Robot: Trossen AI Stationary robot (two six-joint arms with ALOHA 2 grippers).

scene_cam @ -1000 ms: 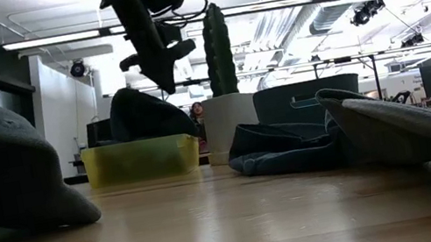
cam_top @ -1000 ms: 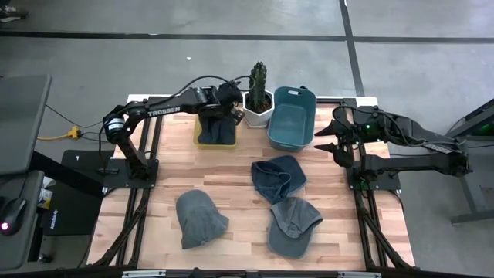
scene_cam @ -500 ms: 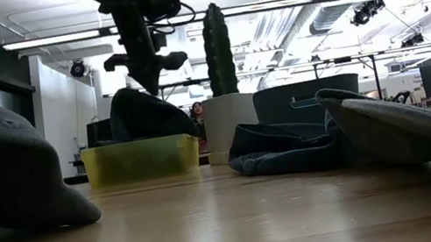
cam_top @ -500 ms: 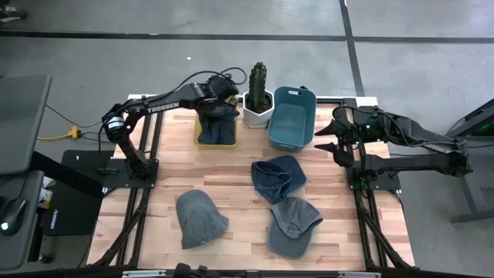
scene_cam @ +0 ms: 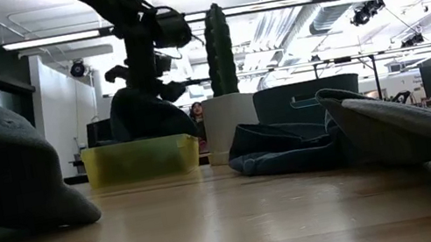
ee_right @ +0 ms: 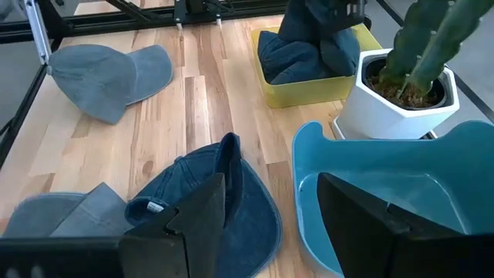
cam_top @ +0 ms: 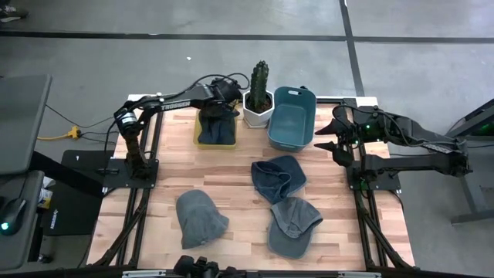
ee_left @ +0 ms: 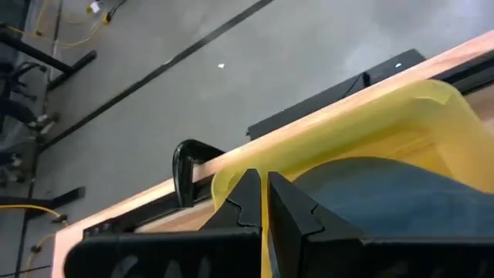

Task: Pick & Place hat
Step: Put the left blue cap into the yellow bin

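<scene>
A dark blue hat [cam_top: 218,133] lies heaped in the yellow bin [cam_top: 197,133] at the table's far side, rising above the rim in the low view [scene_cam: 139,115]. My left gripper [cam_top: 214,110] is shut, slanting down over the bin's far rim [ee_left: 231,174], just above the hat's top [ee_left: 401,197]. On the bare table lie a dark blue cap [cam_top: 278,179], a grey cap [cam_top: 293,225] and a second grey cap [cam_top: 201,218]. My right gripper [cam_top: 328,143] waits open at the table's right edge, holding nothing [ee_right: 278,224]. My left gripper is shut with nothing between its fingers [ee_left: 251,193]. They stand close over the hat's far part in the yellow bin. Whether they touch the cloth, I cannot tell.
A cactus in a white pot [cam_top: 258,96] stands right beside the yellow bin, close to my left arm. A teal bin [cam_top: 292,117] sits to the pot's right. Bare wood lies at the near left and between the hats.
My left gripper, shut throughout, has sunk toward the hat in the yellow bin and shifted toward the table's left, its wrist turning as it went. The hat has stayed in the bin.
</scene>
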